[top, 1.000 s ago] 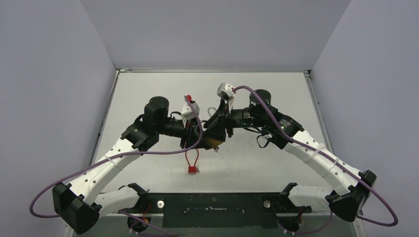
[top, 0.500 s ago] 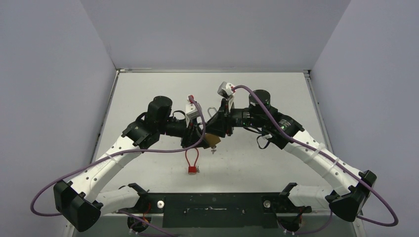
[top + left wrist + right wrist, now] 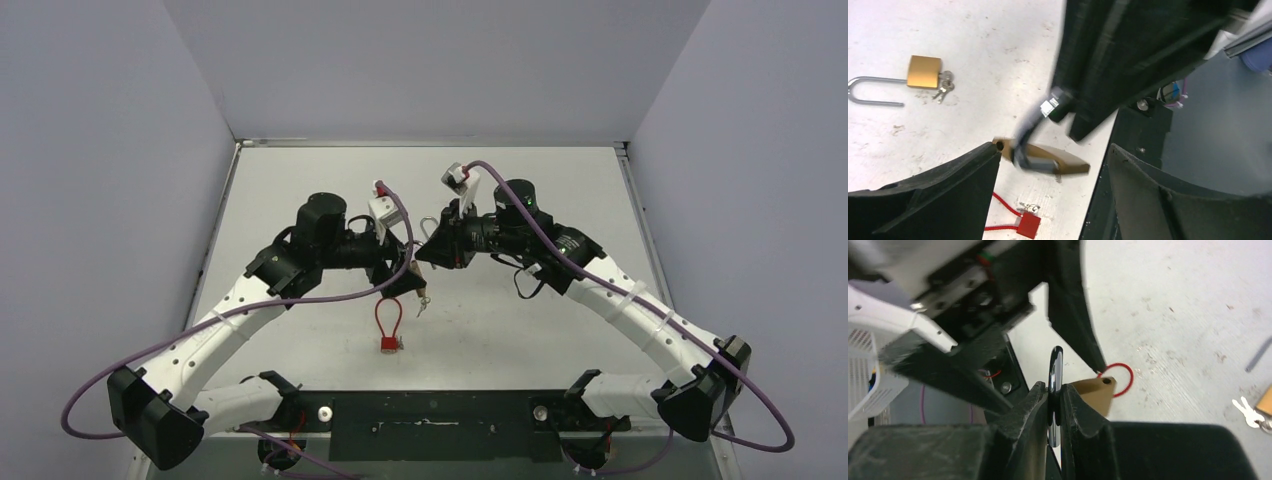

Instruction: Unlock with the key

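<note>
A brass padlock (image 3: 1048, 160) hangs in the air above the table, blurred by motion. My right gripper (image 3: 1054, 390) is shut on its chrome shackle (image 3: 1056, 365), and the brass body (image 3: 1095, 392) sticks out in front of the fingers. My left gripper (image 3: 1053, 150) stands open, with the brass body between its wide-apart jaws and touching neither. In the top view both grippers, the left (image 3: 403, 280) and the right (image 3: 428, 252), meet at mid-table. A small key bunch (image 3: 422, 300) dangles under the padlock there.
A second brass padlock (image 3: 924, 71) with its keys (image 3: 943, 87) and open shackle (image 3: 873, 90) lies on the table beyond the grippers. A red padlock (image 3: 388, 343) with a red cable loop (image 3: 386, 312) lies nearer the arm bases.
My left gripper has opened and let go of the padlock's body. My right gripper has closed on the shackle and now holds the padlock alone.
</note>
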`<action>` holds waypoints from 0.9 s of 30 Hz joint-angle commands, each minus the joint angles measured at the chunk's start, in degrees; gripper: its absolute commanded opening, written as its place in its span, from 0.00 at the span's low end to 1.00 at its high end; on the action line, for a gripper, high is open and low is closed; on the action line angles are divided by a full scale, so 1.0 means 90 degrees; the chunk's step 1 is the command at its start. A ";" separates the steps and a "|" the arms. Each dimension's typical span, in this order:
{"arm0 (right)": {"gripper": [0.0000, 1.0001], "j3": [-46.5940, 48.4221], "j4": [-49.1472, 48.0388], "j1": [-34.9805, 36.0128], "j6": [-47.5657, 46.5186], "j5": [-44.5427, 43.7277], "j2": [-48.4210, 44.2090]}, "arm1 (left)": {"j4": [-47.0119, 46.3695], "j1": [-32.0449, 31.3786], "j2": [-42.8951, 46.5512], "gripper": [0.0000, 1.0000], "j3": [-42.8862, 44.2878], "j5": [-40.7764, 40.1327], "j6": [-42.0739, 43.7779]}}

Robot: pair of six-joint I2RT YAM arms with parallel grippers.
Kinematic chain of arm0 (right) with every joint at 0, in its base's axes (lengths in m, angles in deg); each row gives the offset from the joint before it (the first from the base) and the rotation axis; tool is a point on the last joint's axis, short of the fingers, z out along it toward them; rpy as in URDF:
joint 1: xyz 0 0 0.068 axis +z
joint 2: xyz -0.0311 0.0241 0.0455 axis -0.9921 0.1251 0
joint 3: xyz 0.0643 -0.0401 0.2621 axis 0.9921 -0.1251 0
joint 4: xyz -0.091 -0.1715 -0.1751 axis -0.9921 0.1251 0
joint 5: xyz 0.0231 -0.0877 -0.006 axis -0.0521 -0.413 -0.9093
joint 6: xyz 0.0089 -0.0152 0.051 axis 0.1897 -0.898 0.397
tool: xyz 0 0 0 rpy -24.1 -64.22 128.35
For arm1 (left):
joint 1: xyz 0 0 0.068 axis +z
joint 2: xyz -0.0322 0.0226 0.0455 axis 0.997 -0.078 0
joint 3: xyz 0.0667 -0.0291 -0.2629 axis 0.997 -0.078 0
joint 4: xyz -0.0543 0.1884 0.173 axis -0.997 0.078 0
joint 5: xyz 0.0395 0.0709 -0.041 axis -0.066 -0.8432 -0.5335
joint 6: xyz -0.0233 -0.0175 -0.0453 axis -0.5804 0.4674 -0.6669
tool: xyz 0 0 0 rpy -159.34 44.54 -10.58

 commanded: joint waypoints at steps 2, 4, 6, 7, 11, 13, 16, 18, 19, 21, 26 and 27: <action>0.00 0.0009 -0.0395 -0.0751 0.1137 -0.0479 -0.0001 | -0.0775 0.0024 0.0552 0.80 -0.0243 -0.0744 -0.0008; 0.00 -0.0172 -0.0420 -0.1114 0.1446 -0.0488 0.0006 | -0.0841 0.0033 0.0675 0.82 -0.0369 -0.0865 -0.0035; 0.00 -0.0294 -0.0366 -0.1381 0.1664 -0.0532 0.0080 | -0.0956 0.0038 0.0769 0.83 -0.0486 -0.0999 -0.0118; 0.00 -0.0305 -0.0268 -0.1465 0.1699 -0.0618 0.0152 | -0.1024 0.0037 0.0817 0.83 -0.0553 -0.1108 -0.0179; 0.00 -0.0224 0.0189 -0.1732 0.1761 -0.1097 0.0482 | -0.1293 0.0043 0.0870 0.84 -0.0825 -0.1709 -0.0502; 0.00 -0.0105 0.0408 -0.1800 0.1766 -0.1545 0.0690 | -0.1391 0.0043 0.0840 0.84 -0.0955 -0.1938 -0.0665; 0.00 0.0130 0.0794 -0.1894 0.1730 -0.2208 0.0985 | -0.1414 0.0053 0.0711 0.84 -0.1051 -0.2199 -0.0886; 0.00 0.0245 0.1001 -0.1963 0.1667 -0.2676 0.1119 | -0.1298 0.0062 0.0580 0.85 -0.1053 -0.2457 -0.0991; 0.00 0.0304 0.1145 -0.2018 0.1584 -0.2910 0.1165 | -0.1209 0.0077 0.0508 0.85 -0.1058 -0.2588 -0.1041; 0.00 0.0379 0.1379 -0.2144 0.1374 -0.3320 0.1225 | -0.1097 0.0082 0.0383 0.85 -0.1066 -0.2778 -0.1091; 0.00 0.0875 0.2426 -0.2351 0.0518 -0.4682 0.1388 | -0.1057 0.0102 0.0165 0.85 -0.1149 -0.2906 -0.1175; 0.00 0.0980 0.2600 -0.2352 0.0345 -0.4910 0.1449 | -0.1073 0.0102 0.0134 0.85 -0.1168 -0.2932 -0.1183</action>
